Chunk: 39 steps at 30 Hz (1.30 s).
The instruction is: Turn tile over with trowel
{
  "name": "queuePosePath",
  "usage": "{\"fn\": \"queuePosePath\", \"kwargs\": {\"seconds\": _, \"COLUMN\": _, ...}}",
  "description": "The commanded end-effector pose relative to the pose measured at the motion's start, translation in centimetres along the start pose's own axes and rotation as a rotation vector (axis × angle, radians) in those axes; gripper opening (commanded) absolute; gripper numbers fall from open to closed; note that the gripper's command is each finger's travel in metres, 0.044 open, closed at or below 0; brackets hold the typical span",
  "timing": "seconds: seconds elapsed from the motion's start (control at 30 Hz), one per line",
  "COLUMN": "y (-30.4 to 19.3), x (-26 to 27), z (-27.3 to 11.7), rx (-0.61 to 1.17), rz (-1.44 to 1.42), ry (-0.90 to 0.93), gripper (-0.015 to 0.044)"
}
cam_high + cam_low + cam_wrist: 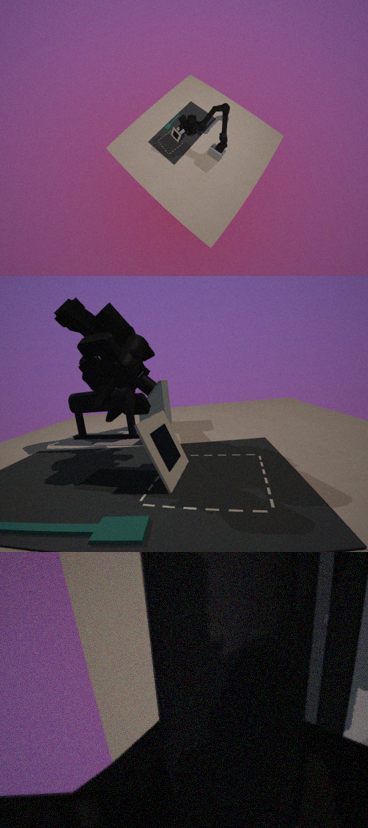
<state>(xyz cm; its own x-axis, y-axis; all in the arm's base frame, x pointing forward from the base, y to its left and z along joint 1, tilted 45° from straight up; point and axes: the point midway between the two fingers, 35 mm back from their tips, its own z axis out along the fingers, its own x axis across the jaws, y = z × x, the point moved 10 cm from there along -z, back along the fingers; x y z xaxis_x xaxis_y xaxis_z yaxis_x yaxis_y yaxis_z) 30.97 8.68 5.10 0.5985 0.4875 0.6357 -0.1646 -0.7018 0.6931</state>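
- One tile (175, 134) (145, 433) stood steeply tilted on its lower edge, at the near side of the dashed outline (169, 153) (212, 509), its raised edge leaning back toward the gripper (184, 125) (109, 403).
- Our fingers were clenched on the small trowel (180, 130) (74, 444) (359, 719); its pale blade sat low behind the tile. We could not tell whether blade and tile touched.
- The coming move turned on this: from the fingers, the tile lay toward the mat's short edge nearest the outline. Its standing edge ran roughly parallel to that short edge, with the outline mostly beyond it.
- The dark square (175, 134) (165, 447) faced up and out over the outline, so we judged the turn part done. The tile had yet to pass upright and fall face down.
- We had one arm (225, 121) (115, 347) for it, reaching in over the mat (174, 158) (297, 525) from the long edge opposite the green tool (168, 126) (121, 528).
- A steady push toward that short edge seemed right. Too little might drop the tile back; too much might slide it across the outline's far edge.
- Setting the trowel down off the tile, letting go and backing clear all remained.
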Motion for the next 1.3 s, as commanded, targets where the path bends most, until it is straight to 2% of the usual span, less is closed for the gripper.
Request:
{"fn": "queuePosePath", "kwargs": {"seconds": 0.0, "y": -1.3, "x": 0.2, "z": -0.1, "rx": 0.006, "rz": 0.004, "ry": 0.007, "gripper": 0.0000}}
{"fn": "queuePosePath", "kwargs": {"seconds": 0.47, "y": -3.2, "x": -0.1, "z": 0.2, "rx": 0.007, "rz": 0.005, "ry": 0.007, "gripper": 0.0000}}
{"fn": "queuePosePath", "kwargs": {"seconds": 1.0, "y": 2.5, "x": 1.9, "z": -1.6, "rx": 0.006, "rz": 0.002, "ry": 0.007, "gripper": 0.0000}}
{"fn": "queuePosePath", "kwargs": {"seconds": 1.27, "y": 2.7, "x": 2.0, "z": -1.7, "rx": 0.006, "rz": 0.002, "ry": 0.007, "gripper": 0.0000}}
